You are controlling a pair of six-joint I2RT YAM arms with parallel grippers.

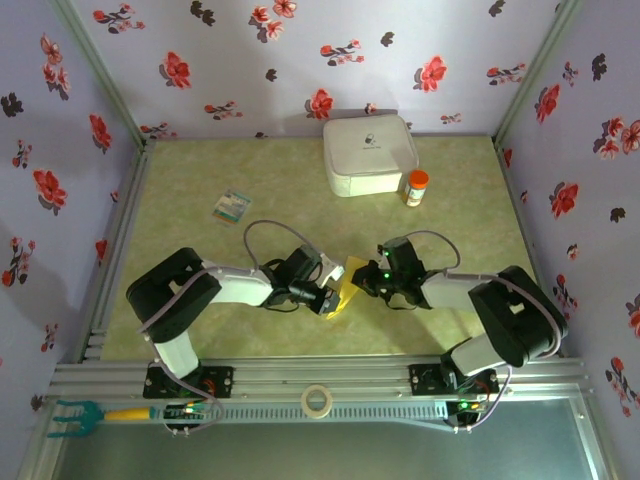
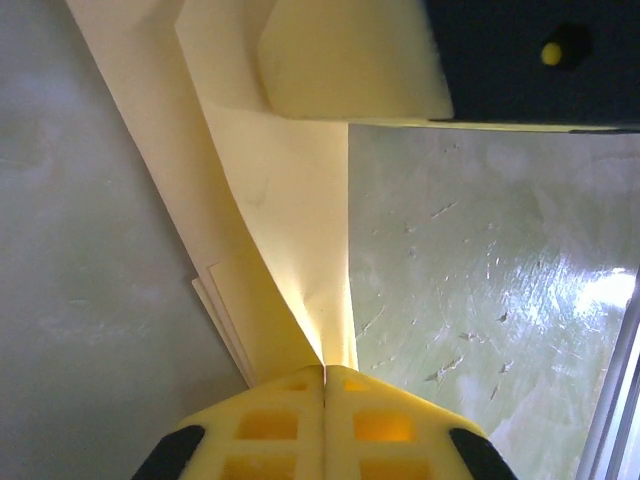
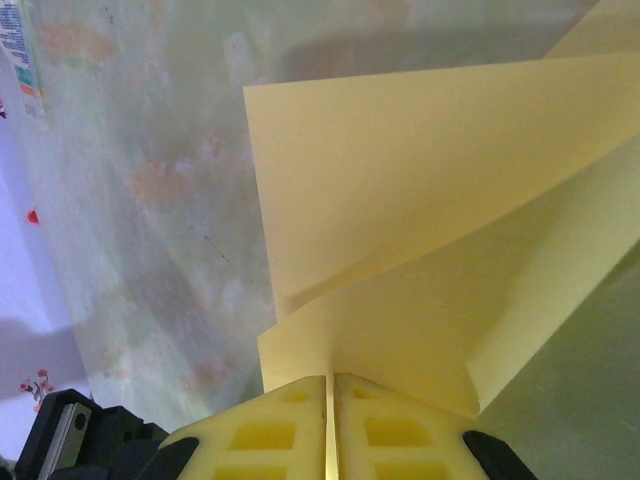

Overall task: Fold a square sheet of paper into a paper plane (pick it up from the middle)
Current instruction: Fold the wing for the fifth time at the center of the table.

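The square sheet of paper (image 1: 346, 283) is yellow and folded into creased, overlapping layers. It hangs just above the table's middle, between my two grippers. My left gripper (image 1: 328, 296) is shut on its left end, and in the left wrist view the paper (image 2: 290, 200) fans out from the closed left gripper (image 2: 324, 372). My right gripper (image 1: 366, 282) is slightly open at the opposite side. The right wrist view has the folded flaps (image 3: 430, 190) rising from the slightly open right gripper (image 3: 331, 380). One pale fingertip (image 2: 350, 60) of the right gripper presses on the paper's far end.
A white rounded box (image 1: 368, 155) stands at the back, with an orange-capped bottle (image 1: 416, 187) beside it. A small teal-and-white card (image 1: 232, 206) lies at the left. A tape roll (image 1: 317, 401) and a teal tool (image 1: 75, 415) rest on the front rail.
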